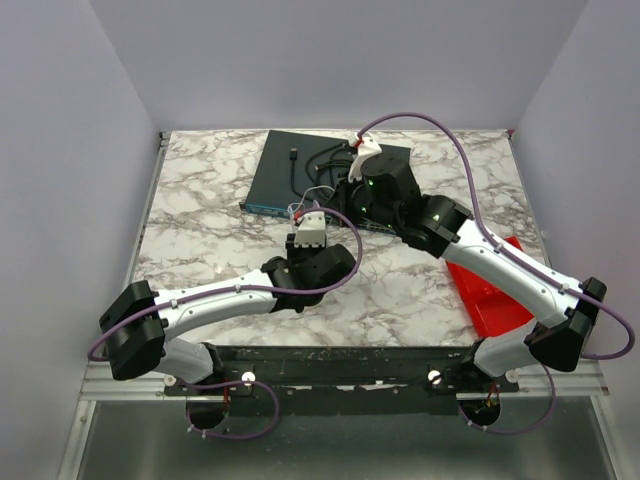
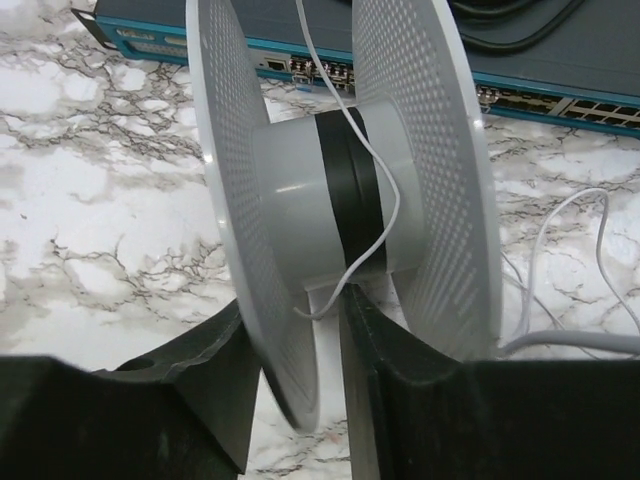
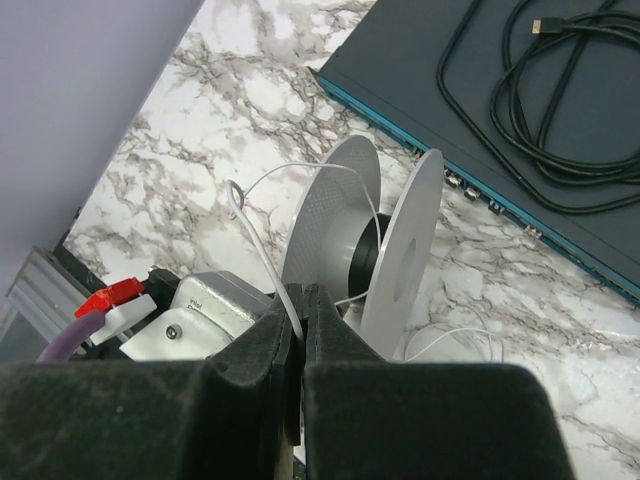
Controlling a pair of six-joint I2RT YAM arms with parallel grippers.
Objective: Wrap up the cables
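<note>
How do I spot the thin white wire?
Find the dark switch at the far side. Before it, the left claw is closing on a white spool; the wire runs from its hub to the right claw. It's thread-thin, unlike the thick black cable.

Left gripper (image 2: 295, 335), right gripper (image 3: 302, 315): closing, clamped.

Counter (image 1: 200, 220): white marble with grey veins, with plain pale walls (image 1: 330, 60) on three sides.
Switch (image 1: 275, 175): a flat dark box with a teal front edge that lay at the far middle of the counter; a row of ports ran along its front.
Black cable (image 3: 503, 95): lay loosely coiled on top of the switch, one small plug free.
Red tray (image 1: 490, 300): sat at the counter's right edge, nearer side, apart from the switch.
</note>
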